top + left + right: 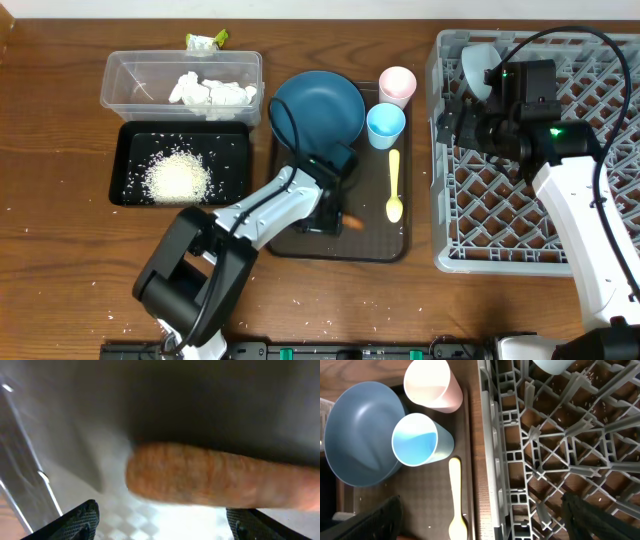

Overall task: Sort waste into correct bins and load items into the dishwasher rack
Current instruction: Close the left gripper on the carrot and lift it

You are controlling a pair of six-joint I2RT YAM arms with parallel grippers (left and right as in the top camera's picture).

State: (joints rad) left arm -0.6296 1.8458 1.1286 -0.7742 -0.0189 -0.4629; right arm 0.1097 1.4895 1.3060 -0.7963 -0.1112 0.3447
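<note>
We see a table (60, 250) of brown wood, its grain plain and lightly sheened. The far-left tub (112, 80) is clear glossy plastic and holds soft, crumpled paper tissues (212, 93). The black tray (128, 140) just nearer looks like smooth plastic under matt white rice (180, 178). The serving tray (370, 235) is dark brown and finely textured. The plate (320, 105), pink cup (398, 83), light blue cup (386, 122) and spoon (394, 180) look like smooth, matt plastic. The rack (445, 200) is grey moulded plastic. The carrot (215, 477) has dull, finely ridged skin.

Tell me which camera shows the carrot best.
Left wrist: the carrot fills the frame, close up though blurred. Overhead shows only a small orange tip on the brown tray. Right wrist shows only a sliver of it at the bottom edge.
</note>
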